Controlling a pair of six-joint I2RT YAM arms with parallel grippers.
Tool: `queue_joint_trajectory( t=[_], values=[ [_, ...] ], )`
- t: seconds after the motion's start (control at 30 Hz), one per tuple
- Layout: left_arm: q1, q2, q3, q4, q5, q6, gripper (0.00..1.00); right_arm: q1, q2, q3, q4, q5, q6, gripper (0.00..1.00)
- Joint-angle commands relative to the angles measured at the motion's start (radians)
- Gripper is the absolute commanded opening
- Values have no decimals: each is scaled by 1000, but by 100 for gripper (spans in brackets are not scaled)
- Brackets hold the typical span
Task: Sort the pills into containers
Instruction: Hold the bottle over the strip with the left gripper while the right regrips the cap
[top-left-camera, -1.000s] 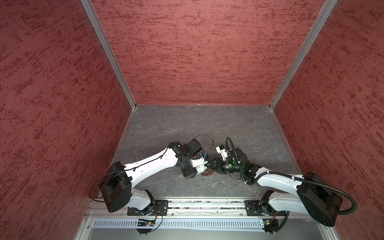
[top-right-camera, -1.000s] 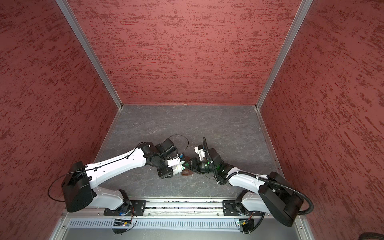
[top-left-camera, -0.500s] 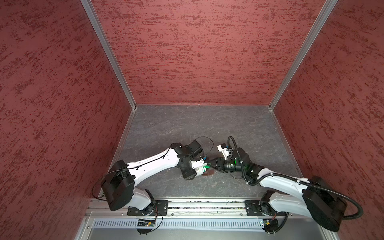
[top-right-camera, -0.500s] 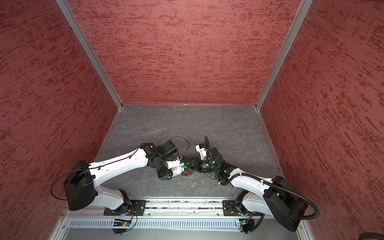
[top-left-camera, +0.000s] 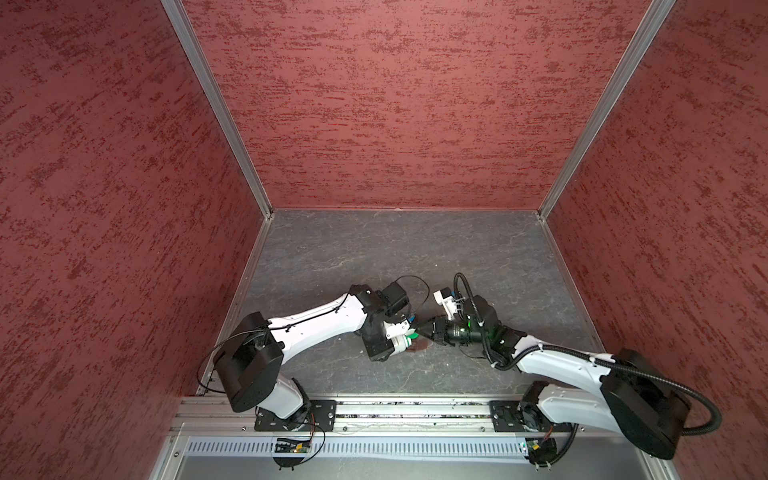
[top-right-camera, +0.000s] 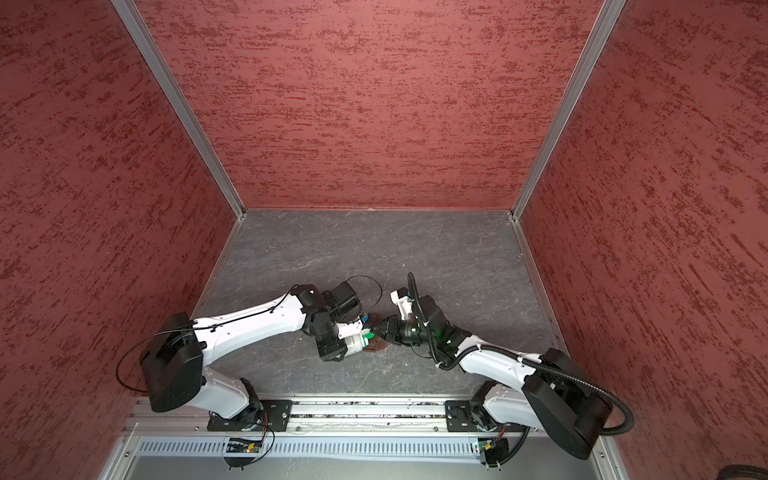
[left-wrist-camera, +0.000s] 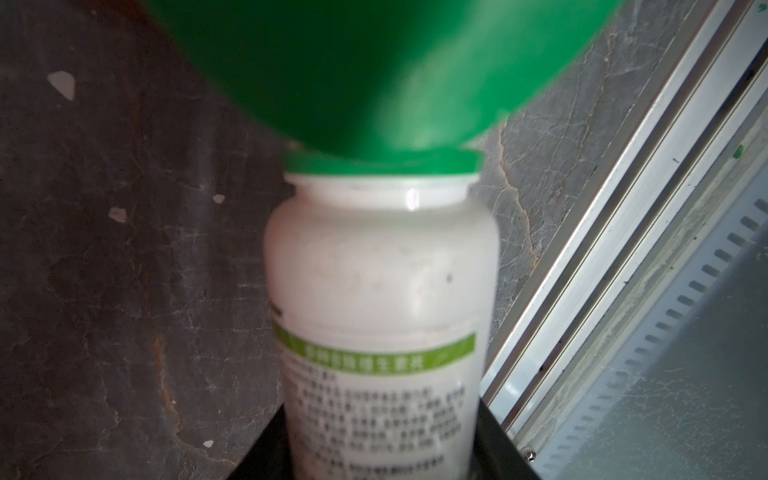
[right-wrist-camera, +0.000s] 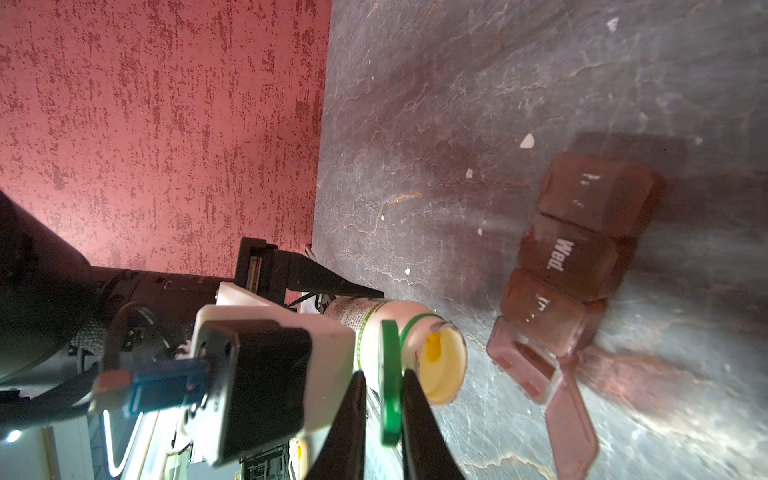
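My left gripper (left-wrist-camera: 380, 457) is shut on a white bottle (left-wrist-camera: 380, 291), which lies tilted low over the table. Its green flip cap (right-wrist-camera: 390, 374) is held open beside the mouth (right-wrist-camera: 442, 365). Yellow pills (right-wrist-camera: 433, 351) show inside the mouth. The green cap sits edge-on between the fingers of my right gripper (right-wrist-camera: 384, 374), which is shut on it. The containers (right-wrist-camera: 569, 257), a brown translucent strip of cells, lie on the table just past the mouth. The end cell (right-wrist-camera: 523, 365) is open, its lid (right-wrist-camera: 571, 424) folded out. In both top views the grippers meet at the bottle (top-left-camera: 400, 343) (top-right-camera: 353, 341).
The grey table (top-left-camera: 374, 257) is walled in red on three sides. A metal rail (left-wrist-camera: 623, 257) runs along the front edge close to the bottle. Small white flecks (right-wrist-camera: 527, 141) lie scattered on the table near the strip.
The right gripper's jaws have narrowed onto the green cap, and the right arm has shifted slightly. The left arm and the bottle have moved down slightly.
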Motion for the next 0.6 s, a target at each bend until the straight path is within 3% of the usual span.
queue_joint_trajectory(
  t=[0.0, 0.57],
  values=[
    [-3, 15, 34, -26, -1, 18, 0, 0, 9, 7, 46, -7, -11, 17],
    [-12, 110, 113, -112, -17, 33, 0, 19, 17, 17, -25, 35, -59, 14]
  ],
)
